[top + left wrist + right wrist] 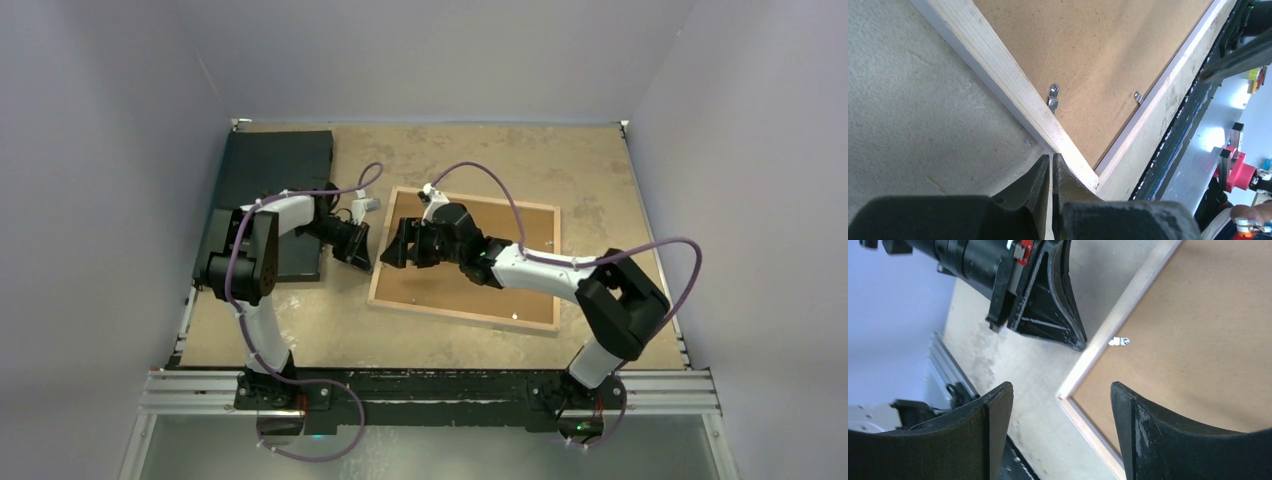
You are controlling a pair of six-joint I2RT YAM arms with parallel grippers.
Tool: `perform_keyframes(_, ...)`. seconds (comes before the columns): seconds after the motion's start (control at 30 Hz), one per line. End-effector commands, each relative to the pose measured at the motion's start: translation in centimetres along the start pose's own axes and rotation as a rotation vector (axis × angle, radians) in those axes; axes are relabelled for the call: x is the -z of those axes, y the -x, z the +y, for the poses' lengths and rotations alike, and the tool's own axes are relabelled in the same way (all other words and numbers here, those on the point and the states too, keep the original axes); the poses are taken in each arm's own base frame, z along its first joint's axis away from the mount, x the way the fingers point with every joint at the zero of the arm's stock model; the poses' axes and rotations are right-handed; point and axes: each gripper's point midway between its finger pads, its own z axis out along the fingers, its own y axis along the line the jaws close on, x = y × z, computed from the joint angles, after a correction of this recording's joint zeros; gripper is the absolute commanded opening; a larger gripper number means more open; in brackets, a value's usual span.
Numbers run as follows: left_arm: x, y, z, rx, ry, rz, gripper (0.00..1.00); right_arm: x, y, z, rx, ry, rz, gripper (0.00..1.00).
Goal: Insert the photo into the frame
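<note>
The frame [460, 316] lies face down on the table, wooden back edges up, with a brown fibreboard backing panel [430, 285] inside it. The photo is not in view. My left gripper [361, 262] is shut, its tips at the outer side of the frame's left rail [1013, 85] near the near-left corner, as the left wrist view [1052, 160] shows. My right gripper [405, 256] is open and empty, hovering over the same corner [1062, 390]. The rail [1118, 315] and the left gripper [1075, 342] show between its fingers.
A flat black board [275, 180] lies at the back left, partly under the left arm. Small metal clips [1053, 95] [1138, 97] [1119, 341] sit on the backing's edges. The table's metal front edge [430, 390] runs well in front of the frame's near rail.
</note>
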Motion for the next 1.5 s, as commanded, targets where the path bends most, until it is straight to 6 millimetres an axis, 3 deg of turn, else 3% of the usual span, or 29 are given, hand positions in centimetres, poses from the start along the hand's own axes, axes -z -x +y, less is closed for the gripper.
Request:
perform_keyframes(0.0,0.7,1.1,0.3,-0.059,0.017,-0.033,0.04,2.6,-1.7,-2.9,0.177,-0.102,0.071,0.72)
perform_keyframes(0.17,0.0,0.9,0.5,-0.027,-0.008,-0.04,0.04,-0.4,-2.4,-2.4,0.047,-0.049,0.061,0.62)
perform_keyframes(0.3,-0.1,0.8,0.3,-0.015,-0.017,-0.043,0.04,-3.1,-3.3,-3.0,-0.076,-0.042,0.049,0.62)
perform_keyframes(0.5,0.0,0.8,0.1,-0.02,-0.02,-0.042,0.04,-5.4,-3.4,-2.1,-0.079,-0.069,0.02,0.62)
perform_keyframes(1.13,-0.1,0.8,0.0,-0.017,-0.03,-0.042,0.04,-7.9,-2.3,-3.1,-0.107,-0.123,-0.061,0.58)
perform_keyframes(1.47,-0.1,0.7,0.1,-0.017,-0.032,-0.037,0.04,-7.8,-1.5,-3.5,-0.103,-0.15,-0.105,0.55)
